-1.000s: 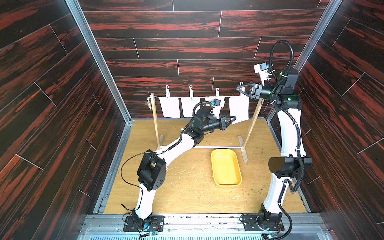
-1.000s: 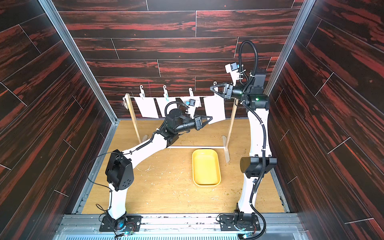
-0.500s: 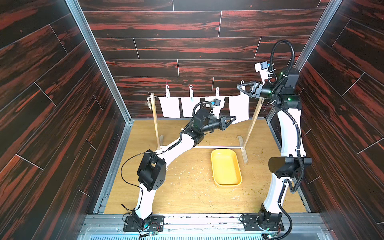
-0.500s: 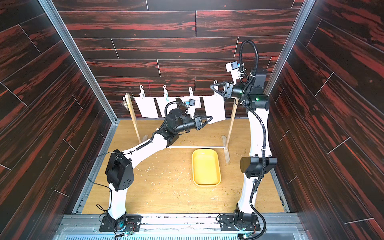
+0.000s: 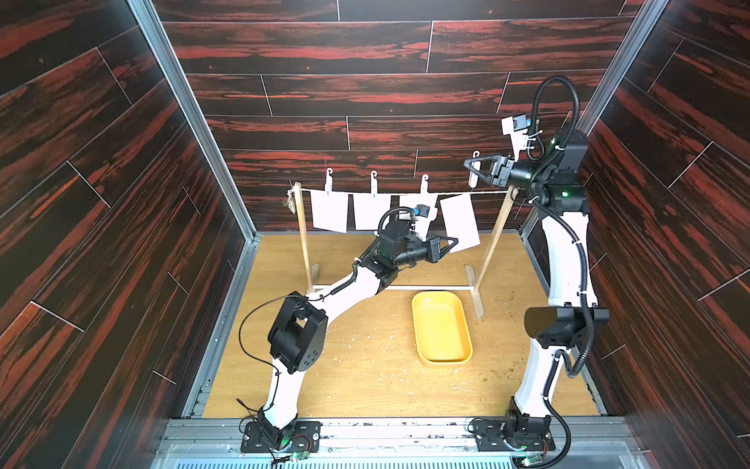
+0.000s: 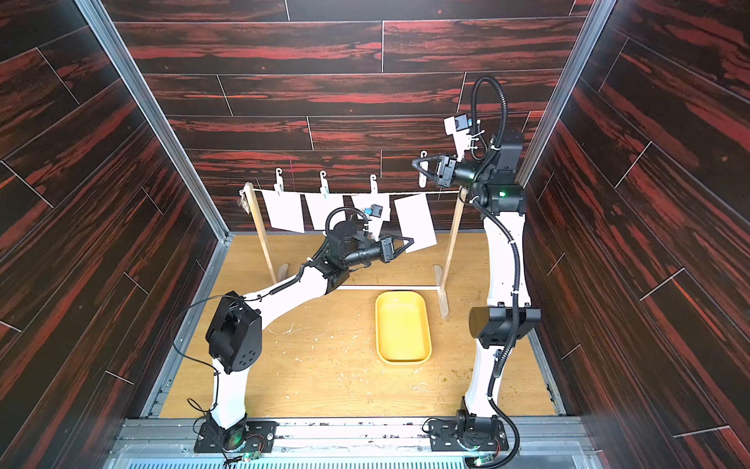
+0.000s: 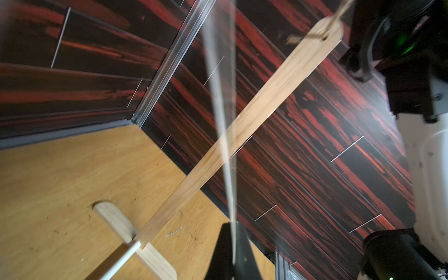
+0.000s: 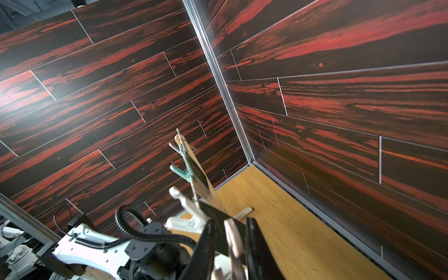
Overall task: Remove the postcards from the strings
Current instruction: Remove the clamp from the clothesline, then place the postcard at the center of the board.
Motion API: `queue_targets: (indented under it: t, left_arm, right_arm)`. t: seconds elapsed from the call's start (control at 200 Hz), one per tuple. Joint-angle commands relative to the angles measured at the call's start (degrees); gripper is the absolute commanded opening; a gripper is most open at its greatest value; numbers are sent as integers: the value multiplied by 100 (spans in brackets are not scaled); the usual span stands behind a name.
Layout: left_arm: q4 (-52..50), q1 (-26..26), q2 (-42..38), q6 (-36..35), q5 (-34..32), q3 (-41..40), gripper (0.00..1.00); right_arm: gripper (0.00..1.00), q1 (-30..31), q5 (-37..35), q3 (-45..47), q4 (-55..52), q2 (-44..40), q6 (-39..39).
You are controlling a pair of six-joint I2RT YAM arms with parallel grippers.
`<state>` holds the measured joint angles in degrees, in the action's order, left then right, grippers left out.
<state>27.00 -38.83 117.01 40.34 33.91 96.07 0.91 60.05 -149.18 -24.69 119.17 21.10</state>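
The strings run as one thin twine between two light-wood posts. Three white postcards hang from it under pale clothespins; the third is partly hidden behind my left wrist. The rightmost postcard hangs tilted just under the line. My left gripper is shut on its lower corner, and in the left wrist view the card shows edge-on, running into the gripper. My right gripper is shut on the fourth clothespin above that card, lifted just off the line.
A yellow tray lies on the wooden floor in front of the right post. A white rod joins the stand's feet. The left post carries a frayed knot. Dark wall panels close in three sides.
The right gripper's jaws have closed a little tighter round the clothespin. It has lifted the pin slightly, and the left gripper has pulled the rightmost card down off the line; the other cards hang about where they were.
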Motion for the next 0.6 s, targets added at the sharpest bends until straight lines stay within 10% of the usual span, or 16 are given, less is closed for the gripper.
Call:
queue_targets:
  t: [0.0,0.596]
  left_arm:
    - [259,-19,-269,33,-10,-212,0]
    - [540,-19,-1022,57,-219,-1805,0]
  right_arm:
    - [17,23,-158,22,196,-271,61]
    - [16,58,-265,919,287,-1110,-49]
